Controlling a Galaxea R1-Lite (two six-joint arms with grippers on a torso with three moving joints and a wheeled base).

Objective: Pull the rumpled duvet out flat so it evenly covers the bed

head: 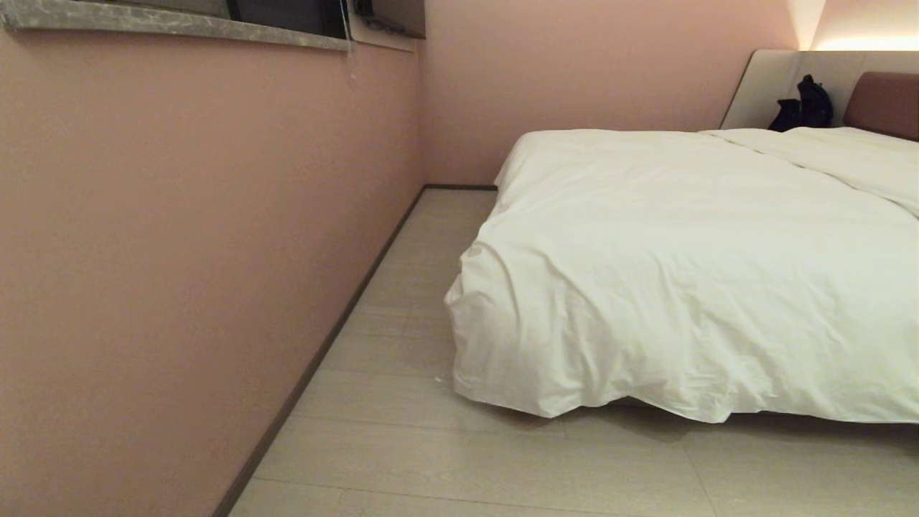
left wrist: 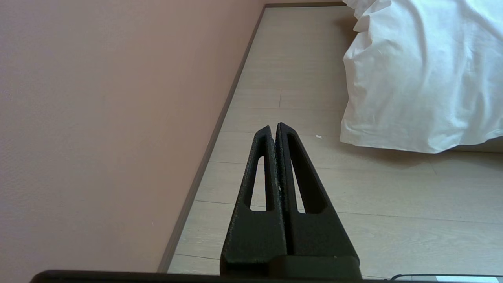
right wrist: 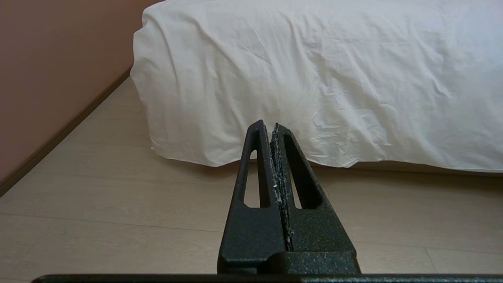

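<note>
The duvet (head: 689,266) is a thick, puffy white quilt with a soft matte cotton surface, creased in shallow folds and fine wrinkles. It lies over the bed (head: 883,104), covering the top and draping down the near side and the corner nearest the wall. Its lower hem is uneven, hanging almost to the floor (head: 402,431) at the corner and rising in a wavy line further along. Toward the head end a second layer of white bedding forms a raised fold across the top. The headboard is padded and reddish-brown, with a pale smooth panel beside it, against which a dark object (head: 804,106) rests; what it is cannot be told. The floor is of pale wood-grain planks with a dark skirting strip along the matte pink wall (head: 179,251).

Neither arm appears in the head view. The left end effector (left wrist: 274,127), with black, grainy, tapered fingers pierced by long slots, is pressed closed and empty, held over bare floor near the wall, apart from the duvet's corner. The right end effector (right wrist: 268,125), of the same make, is likewise closed on nothing, pointing at the duvet's hanging side without touching it.
</note>
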